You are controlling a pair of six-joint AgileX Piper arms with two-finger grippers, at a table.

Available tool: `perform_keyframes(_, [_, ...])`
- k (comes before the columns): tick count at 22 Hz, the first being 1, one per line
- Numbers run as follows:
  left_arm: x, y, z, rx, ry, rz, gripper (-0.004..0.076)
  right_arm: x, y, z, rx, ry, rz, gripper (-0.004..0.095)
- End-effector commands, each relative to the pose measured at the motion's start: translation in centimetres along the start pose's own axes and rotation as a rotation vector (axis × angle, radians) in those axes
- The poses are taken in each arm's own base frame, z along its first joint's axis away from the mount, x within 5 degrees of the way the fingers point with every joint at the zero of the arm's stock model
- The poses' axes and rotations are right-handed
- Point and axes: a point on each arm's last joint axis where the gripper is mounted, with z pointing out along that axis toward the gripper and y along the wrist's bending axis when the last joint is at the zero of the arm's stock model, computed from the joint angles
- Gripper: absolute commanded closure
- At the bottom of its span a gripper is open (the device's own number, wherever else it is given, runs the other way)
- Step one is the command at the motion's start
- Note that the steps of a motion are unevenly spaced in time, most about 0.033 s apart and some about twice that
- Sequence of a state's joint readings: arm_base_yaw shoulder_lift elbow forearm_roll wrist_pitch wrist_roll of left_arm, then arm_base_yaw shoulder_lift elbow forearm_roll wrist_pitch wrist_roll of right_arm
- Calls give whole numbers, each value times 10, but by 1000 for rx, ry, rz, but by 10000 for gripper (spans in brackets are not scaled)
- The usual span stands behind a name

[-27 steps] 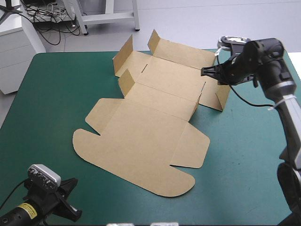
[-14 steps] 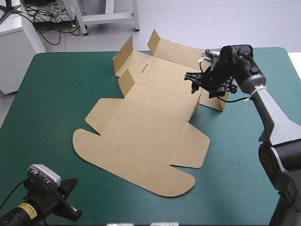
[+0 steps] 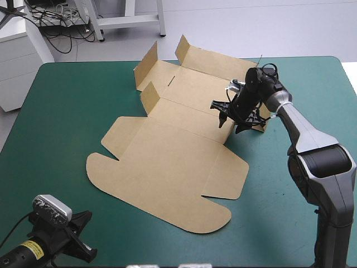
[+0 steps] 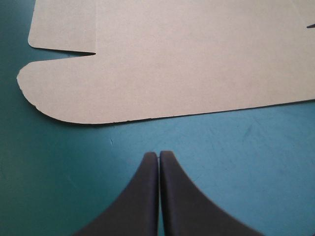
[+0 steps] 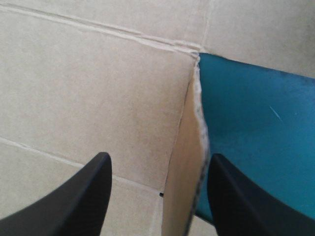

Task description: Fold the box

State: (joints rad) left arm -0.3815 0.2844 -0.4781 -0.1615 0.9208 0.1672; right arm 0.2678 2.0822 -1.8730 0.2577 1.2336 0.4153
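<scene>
Teal-green table cover (image 3: 56,123) carries one thing, a brown box (image 3: 167,162) cut from a sheet of cardboard, mostly lying flat. It runs from the middle of the table up to the far edge, slanted, with the wide lid panel (image 4: 147,73), rounded at its corners, pointing toward the near edge. Short flaps at the far end stand raised, two on the far-left part and one on the right. The right gripper (image 3: 228,120), two broad black curved fingers, sits low at the box's right side toward the far right corner of the table. Its fingers are spread wide and straddle the upright brown side flap (image 5: 181,196). In the right wrist view the flap's edge stands between the fingers, closer to the one over bare cover, while the other finger is over the box floor with its crease lines; contact with the flap cannot be told. The left gripper (image 4: 158,155) is by the near left corner of the table, fingers pressed together into one point over bare cover, holding nothing. The lid panel's curved edge lies ahead of it, apart from the tips.
</scene>
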Motion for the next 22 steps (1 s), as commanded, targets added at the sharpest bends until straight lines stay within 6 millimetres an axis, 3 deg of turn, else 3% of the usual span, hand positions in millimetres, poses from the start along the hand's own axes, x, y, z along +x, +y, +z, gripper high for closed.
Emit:
perform_keyframes(1, [-13, -1, -4, 5, -81, -11, 734, 2, 7, -26, -49, -34, -6, 476])
perform_keyframes(2, [-13, -1, -4, 5, -81, -11, 734, 2, 7, -26, -49, -34, -6, 511])
perform_keyframes(7, [-13, -1, -4, 5, -81, -11, 734, 2, 6, -26, -46, -36, -7, 933])
perform_keyframes(18, [-13, -1, -4, 5, -81, -11, 734, 2, 7, -26, -55, -31, -48, 913])
perform_keyframes(22, [-13, -1, -4, 5, -81, -11, 734, -1, 2, -27, 14, -61, -200, 907])
